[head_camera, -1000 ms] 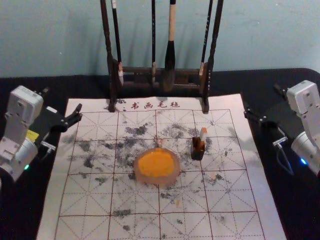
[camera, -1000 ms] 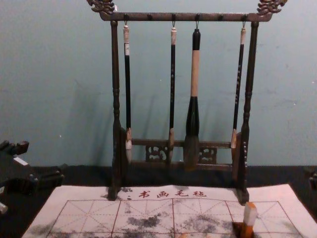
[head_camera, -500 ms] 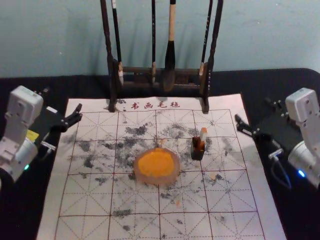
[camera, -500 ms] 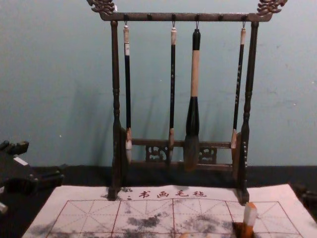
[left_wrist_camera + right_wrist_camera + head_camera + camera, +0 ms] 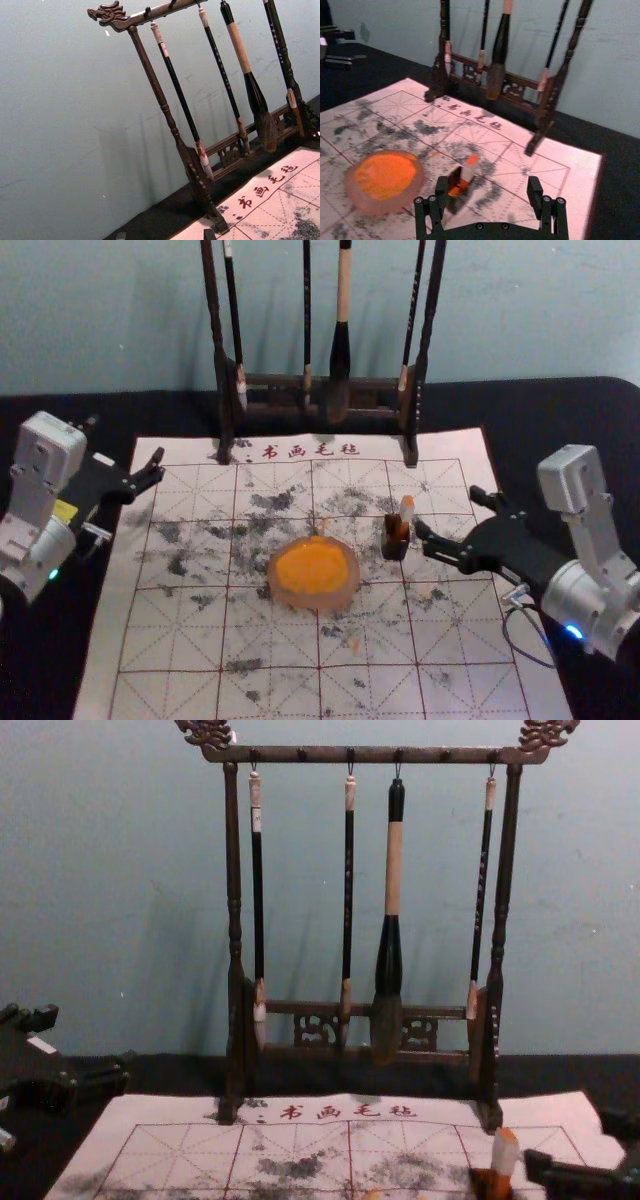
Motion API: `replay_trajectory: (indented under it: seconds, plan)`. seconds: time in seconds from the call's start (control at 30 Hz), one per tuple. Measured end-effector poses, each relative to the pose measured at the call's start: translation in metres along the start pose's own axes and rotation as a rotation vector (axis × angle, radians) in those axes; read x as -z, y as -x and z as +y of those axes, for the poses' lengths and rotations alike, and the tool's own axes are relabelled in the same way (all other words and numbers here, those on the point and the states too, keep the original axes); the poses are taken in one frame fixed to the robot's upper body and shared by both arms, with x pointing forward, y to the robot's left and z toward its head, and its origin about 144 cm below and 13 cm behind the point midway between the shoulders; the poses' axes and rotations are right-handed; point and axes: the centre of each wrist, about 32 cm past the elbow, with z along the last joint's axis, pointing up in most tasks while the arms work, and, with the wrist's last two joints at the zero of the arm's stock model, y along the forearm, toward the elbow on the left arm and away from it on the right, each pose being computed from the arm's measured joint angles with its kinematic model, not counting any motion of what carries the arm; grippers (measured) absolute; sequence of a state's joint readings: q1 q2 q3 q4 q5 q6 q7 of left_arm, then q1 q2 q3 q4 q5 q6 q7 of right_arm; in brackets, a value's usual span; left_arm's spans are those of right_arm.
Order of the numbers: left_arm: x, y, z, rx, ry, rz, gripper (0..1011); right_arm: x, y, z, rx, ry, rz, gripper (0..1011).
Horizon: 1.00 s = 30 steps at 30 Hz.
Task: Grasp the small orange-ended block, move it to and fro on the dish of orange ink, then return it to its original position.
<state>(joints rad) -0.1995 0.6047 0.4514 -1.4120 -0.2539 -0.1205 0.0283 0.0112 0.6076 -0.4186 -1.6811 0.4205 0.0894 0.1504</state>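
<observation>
The small orange-ended block [image 5: 407, 508] stands nearly upright in a dark holder [image 5: 394, 549], at two o'clock from the dish [image 5: 350, 593]. Its lower part is hidden inside the holder, whose base the chest view's lower edge cuts off.

On my left, at the dish's ten o'clock, I have my left gripper [image 5: 126, 440] parked beyond the mat's [image 5: 185, 695] side edge, pointing between one and two o'clock, its fingers [image 5: 145, 479] spread; my left wrist view catches just their tips at its border.

Next comes the dish with its orange ink [image 5: 312, 565], whole in my head view but nearly all cut off in the chest view. At twelve o'clock from it stands the rack [image 5: 222, 390] with its hanging brushes [image 5: 341, 350], the tops cropped in my head view.

Then, past the block on its right, my right gripper [image 5: 447, 510] is released, its fingers parted wide. My right arm reaches in from four o'clock and aims it at ten, roughly level and low over the mat, the nearer fingertip just beside the holder. Whether that tip touches the holder, I cannot tell.
</observation>
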Motion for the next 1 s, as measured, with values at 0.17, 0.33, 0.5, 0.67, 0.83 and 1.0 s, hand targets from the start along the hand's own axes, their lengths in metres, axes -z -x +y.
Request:
replay_trajectory:
  seconds: [0.17,0.33,0.5,0.67,0.83,1.0]
  plan:
    - [0.000,0.000,0.000,0.000,0.000,0.000,1001,-0.005,0.011,0.013,-0.008,0.023,0.032,1000]
    - [0.000,0.000,0.000,0.000,0.000,0.000,1001,-0.008,0.019,0.027,0.018,0.046,0.059,1000]
    - [0.000,0.000,0.000,0.000,0.000,0.000,1001,-0.011,0.026,0.041,0.048,0.062,0.080,1000]
    - [0.000,0.000,0.000,0.000,0.000,0.000,1001,-0.011,0.029,0.050,0.066,0.071,0.084,1000]
    - [0.000,0.000,0.000,0.000,0.000,0.000,1001,-0.012,0.029,0.053,0.072,0.076,0.091,1000]
    - [0.000,0.000,0.000,0.000,0.000,0.000,1001,-0.012,0.029,0.053,0.073,0.076,0.091,1000]
